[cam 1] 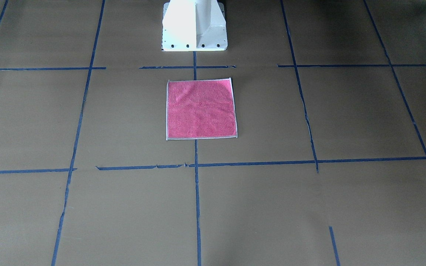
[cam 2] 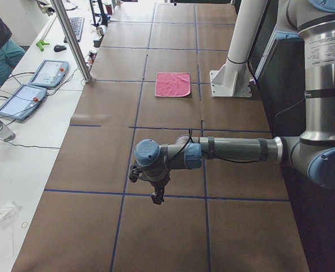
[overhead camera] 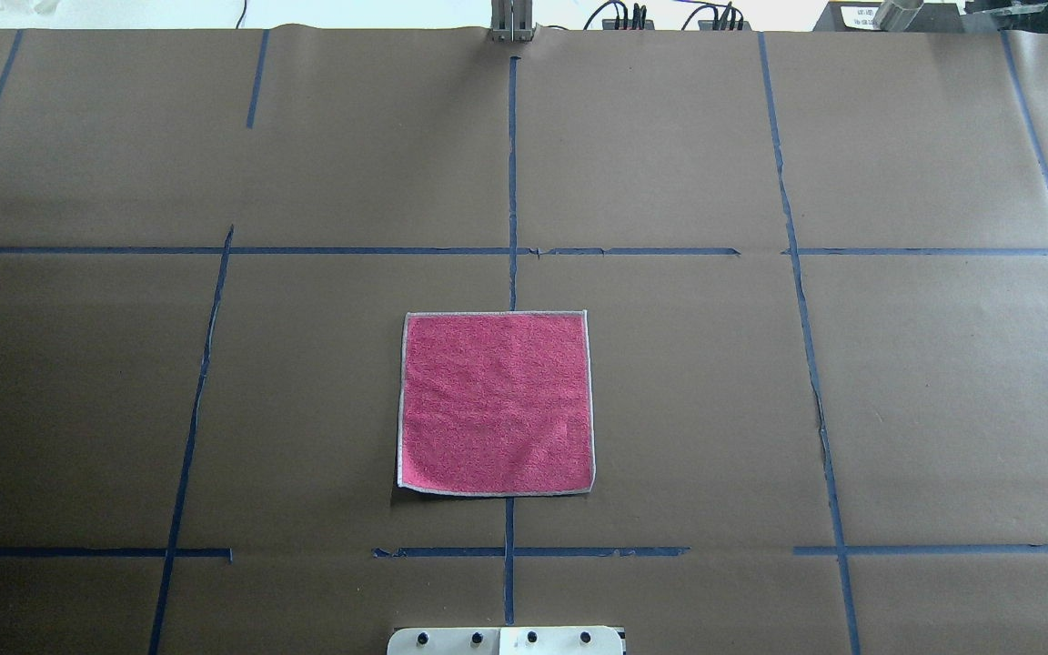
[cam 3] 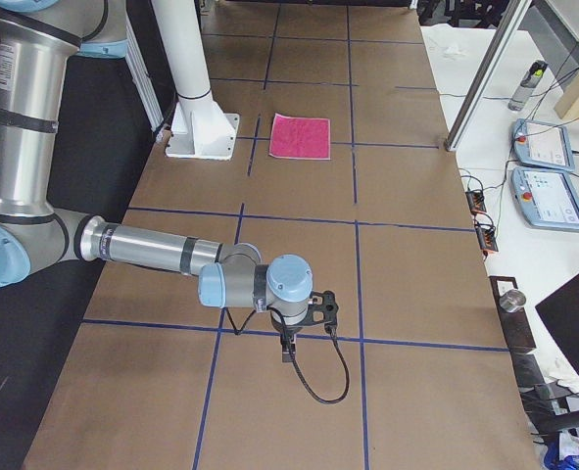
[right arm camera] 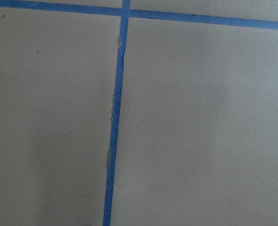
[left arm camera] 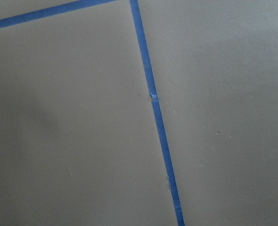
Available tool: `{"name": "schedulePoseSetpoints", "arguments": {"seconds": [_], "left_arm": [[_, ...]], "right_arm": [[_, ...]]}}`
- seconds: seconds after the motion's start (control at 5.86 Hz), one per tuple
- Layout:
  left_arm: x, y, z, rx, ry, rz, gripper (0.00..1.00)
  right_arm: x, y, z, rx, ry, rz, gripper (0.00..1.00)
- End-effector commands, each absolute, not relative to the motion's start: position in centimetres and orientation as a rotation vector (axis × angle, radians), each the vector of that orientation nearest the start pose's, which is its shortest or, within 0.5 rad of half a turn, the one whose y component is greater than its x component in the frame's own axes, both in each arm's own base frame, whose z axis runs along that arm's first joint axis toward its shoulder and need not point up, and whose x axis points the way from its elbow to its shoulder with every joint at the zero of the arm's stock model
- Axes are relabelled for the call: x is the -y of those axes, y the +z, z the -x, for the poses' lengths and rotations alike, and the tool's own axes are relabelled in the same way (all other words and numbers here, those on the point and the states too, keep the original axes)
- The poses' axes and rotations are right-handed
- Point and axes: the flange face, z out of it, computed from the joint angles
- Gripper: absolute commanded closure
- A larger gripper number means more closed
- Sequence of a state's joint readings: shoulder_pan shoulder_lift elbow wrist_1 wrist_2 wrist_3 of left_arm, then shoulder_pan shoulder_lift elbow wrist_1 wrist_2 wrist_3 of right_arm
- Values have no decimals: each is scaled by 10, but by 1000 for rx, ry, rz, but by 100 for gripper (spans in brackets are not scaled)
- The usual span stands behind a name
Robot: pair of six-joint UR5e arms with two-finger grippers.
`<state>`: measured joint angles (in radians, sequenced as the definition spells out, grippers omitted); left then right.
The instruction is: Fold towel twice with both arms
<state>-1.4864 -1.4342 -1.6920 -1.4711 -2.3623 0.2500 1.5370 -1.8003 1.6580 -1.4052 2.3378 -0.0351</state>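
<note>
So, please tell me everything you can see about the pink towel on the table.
The towel is a small square of pink terry-looking cloth with a light grey stitched edge all around. It lies flat and unfolded, pink face up, with only faint wrinkles; its underside is hidden. It sits on the brown paper-covered table, just in front of the robot's white pedestal, over a blue tape line that passes under its middle. Nothing rests on it or grips it.

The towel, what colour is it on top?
Pink, with a light grey stitched edge. The towel shows best in the overhead view.
</note>
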Motion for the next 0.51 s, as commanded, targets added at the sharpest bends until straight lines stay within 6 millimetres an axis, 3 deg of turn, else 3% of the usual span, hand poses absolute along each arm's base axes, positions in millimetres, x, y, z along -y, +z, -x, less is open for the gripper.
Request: {"name": "schedulePoseSetpoints", "arguments": {"seconds": [0.0, 0.17, 0.34], "left_arm": [[431, 667, 26, -799, 276, 34, 0], [435, 649, 26, -794, 289, -2, 0], [442, 610, 25, -783, 331, -88, 0]], "right_arm": [[394, 704, -51, 767, -70, -17, 0], [401, 684, -49, 790, -82, -53, 0], [418, 655, -49, 787, -105, -114, 0]]}}
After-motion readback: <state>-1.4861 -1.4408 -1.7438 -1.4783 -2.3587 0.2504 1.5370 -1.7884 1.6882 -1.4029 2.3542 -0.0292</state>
